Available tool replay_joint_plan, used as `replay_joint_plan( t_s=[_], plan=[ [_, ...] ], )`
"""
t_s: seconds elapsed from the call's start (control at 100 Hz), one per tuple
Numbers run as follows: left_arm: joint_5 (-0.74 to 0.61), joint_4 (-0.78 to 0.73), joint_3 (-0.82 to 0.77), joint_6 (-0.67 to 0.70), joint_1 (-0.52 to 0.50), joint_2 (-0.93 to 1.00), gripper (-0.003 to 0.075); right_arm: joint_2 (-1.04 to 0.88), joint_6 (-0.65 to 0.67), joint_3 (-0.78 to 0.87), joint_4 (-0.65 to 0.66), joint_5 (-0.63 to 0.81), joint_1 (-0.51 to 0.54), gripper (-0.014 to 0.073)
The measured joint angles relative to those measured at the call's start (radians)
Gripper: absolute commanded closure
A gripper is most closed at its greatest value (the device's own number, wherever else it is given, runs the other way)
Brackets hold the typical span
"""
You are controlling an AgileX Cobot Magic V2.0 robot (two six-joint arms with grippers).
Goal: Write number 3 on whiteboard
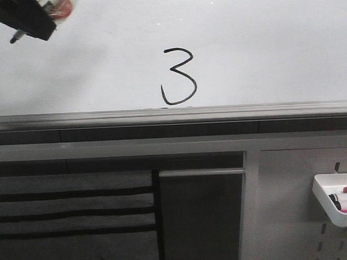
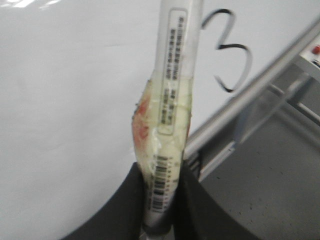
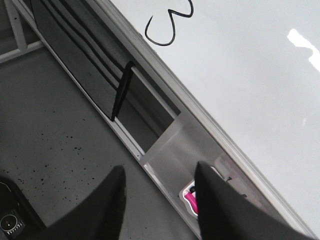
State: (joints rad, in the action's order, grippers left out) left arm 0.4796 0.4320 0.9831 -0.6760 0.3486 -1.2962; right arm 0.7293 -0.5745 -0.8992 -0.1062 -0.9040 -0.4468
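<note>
We see a thin black hand-drawn number 3 (image 1: 178,77) finished on the large glossy white whiteboard (image 1: 273,45).
Our left gripper (image 2: 162,200) grasps a white taped marker (image 2: 172,100) near the board's upper left corner; right gripper (image 3: 157,200) released, empty; next, we judge, retreat.

Small white tray (image 1: 329,206) on grey pegboard panel (image 1: 292,217) — markers (image 1: 344,198) inside, dark slatted panel (image 1: 74,220) at left

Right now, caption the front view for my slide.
A finished black 3 on the whiteboard, the left hand holding the marker off to the upper left.
</note>
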Motion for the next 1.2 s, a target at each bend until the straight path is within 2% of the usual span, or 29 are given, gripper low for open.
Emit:
replay_joint_plan(
  t_s=[0.24, 0.52, 1.2],
  plan=[
    [-0.099, 0.12, -0.013, 0.011, -0.103, -0.084, 0.0738, -0.013, 0.007, 0.0, -0.004, -0.007, 0.002, 0.0316],
    [-0.208, 0.256, -0.013, 0.013, -0.109, -0.181, 0.0738, -0.013, 0.008, 0.0, -0.004, -0.007, 0.002, 0.0316],
    [-0.303, 0.356, -0.013, 0.013, -0.109, -0.189, 0.0738, -0.013, 0.008, 0.0, -0.008, -0.015, 0.002, 0.0316]
  ],
)
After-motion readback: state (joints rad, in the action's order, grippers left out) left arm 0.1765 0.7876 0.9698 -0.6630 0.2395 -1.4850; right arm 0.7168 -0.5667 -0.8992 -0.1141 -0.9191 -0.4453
